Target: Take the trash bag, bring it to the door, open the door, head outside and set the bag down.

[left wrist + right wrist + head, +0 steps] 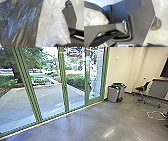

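Bag position: trash bag [22, 25], dark and creased, lies close against the left wrist camera, with pale translucent plastic [51, 21] right alongside it. Similar dark and pale plastic shows in the right wrist view, beside the robot's body. Judged nearer the left arm; the bag's long axis cannot be told.

Tool state: cannot tell how far open the left tool is, nor whether it grips the bag; same for the right tool. Carrying is inferred only from how near the bag lies.

Key relation: green-framed glass wall [63, 79] stands ahead and to the robot's left, running obliquely, its far end by the grey bins [113, 94]. Paved ground [51, 98] lies beyond the glass; polished floor [82, 127] on this side. No handle made out, so the opening panel is uncertain. Judgement: bag indoors, door step undone; a left-side load could brush the frame if the approach stays slanted
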Available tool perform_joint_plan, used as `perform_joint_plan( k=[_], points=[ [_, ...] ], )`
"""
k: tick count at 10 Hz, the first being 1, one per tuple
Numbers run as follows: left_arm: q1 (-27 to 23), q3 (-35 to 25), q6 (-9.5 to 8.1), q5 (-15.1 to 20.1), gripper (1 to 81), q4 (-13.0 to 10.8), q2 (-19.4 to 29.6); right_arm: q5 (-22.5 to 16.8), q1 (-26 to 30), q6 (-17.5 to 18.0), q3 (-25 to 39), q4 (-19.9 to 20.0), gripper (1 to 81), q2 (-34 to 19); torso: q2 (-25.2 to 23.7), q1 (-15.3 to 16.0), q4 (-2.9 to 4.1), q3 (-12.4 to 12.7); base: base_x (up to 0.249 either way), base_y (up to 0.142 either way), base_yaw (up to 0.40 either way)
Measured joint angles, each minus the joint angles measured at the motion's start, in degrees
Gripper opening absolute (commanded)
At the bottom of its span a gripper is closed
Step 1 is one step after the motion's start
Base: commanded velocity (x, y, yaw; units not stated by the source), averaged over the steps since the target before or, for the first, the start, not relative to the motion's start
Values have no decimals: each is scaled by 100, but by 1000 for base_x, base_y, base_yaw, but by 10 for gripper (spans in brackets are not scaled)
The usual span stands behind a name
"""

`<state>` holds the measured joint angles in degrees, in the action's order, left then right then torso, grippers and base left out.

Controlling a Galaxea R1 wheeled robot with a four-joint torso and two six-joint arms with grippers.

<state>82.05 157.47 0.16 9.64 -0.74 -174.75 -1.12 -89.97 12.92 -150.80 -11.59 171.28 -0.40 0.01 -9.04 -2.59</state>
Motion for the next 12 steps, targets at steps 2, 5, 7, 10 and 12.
perform_joint_plan(
  k=[2, 5, 7, 10, 12],
  points=[
    [0, 6, 0, -5, 10, 0, -2, 0, 28, 0, -6, 0, 811, -24, 0, 5, 0, 0, 163, -74, 0],
    [0, 6, 0, -5, 10, -2, -17, 0, 13, 0, -6, 0, 811, -24, 0, 5, 0, 0, 163, -77, 0],
    [0, 6, 0, -2, 10, -2, -17, -2, 13, 0, -4, 0, 811, -20, 0, 5, 0, 0, 160, -96, 0],
    [0, 6, 0, -2, 10, -2, -17, -2, 11, 0, -4, 0, 811, -18, 0, 5, 0, 0, 158, -111, 0],
    [0, 6, 0, -5, 10, -2, -17, 0, 11, 0, -6, 0, 811, -13, 0, 7, 0, 0, 154, -123, 0]
  ],
)
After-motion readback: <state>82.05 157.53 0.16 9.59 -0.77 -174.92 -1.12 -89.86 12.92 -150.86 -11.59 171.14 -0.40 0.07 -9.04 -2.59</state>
